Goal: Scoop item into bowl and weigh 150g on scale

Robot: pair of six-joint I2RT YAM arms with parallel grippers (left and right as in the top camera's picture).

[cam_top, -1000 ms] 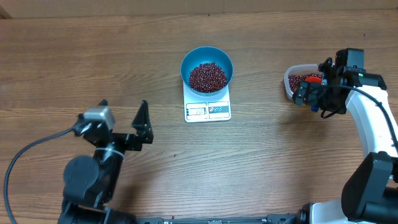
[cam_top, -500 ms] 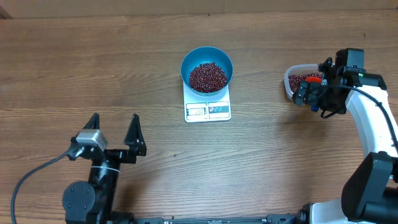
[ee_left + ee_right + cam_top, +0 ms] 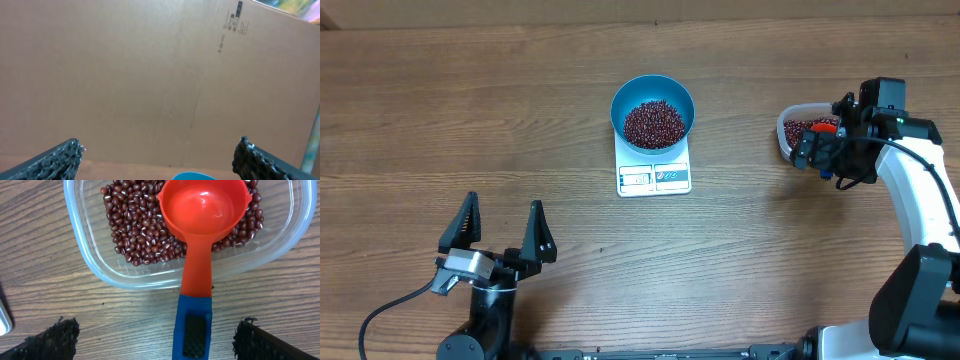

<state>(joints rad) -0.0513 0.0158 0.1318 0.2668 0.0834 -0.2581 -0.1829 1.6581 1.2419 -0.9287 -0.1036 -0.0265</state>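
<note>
- Table point(image 3: 420, 100): wood-grain top seen from above, an arm at each near corner.
- Scale point(image 3: 654, 176): white, flat, at the table's middle, its display edge toward the arms.
- Bowl point(image 3: 653, 108): blue, upright, standing on the far part of the scale and leaving the display uncovered.
- Beans point(image 3: 654, 123): a dark red heap covering the bowl's bottom; a second lot point(image 3: 135, 230) lies in the tub.
- Tub point(image 3: 85, 245): clear plastic, on the table well to the right of the scale.
- Scoop point(image 3: 200, 210): orange-red cup lying empty on the tub's beans, its blue-ended handle passing over the near rim.
- Right gripper point(image 3: 155, 332): just beside the tub, jaws spread wide; the scoop handle lies between the fingers point(image 3: 55, 337), touching neither, so nothing is held.
- Left gripper point(image 3: 503, 205): near the front left of the table, well apart from the scale, jaws spread wide and empty; its wrist view shows mostly a brown cardboard wall, with a strip of table and a sliver of the bowl's rim.
</note>
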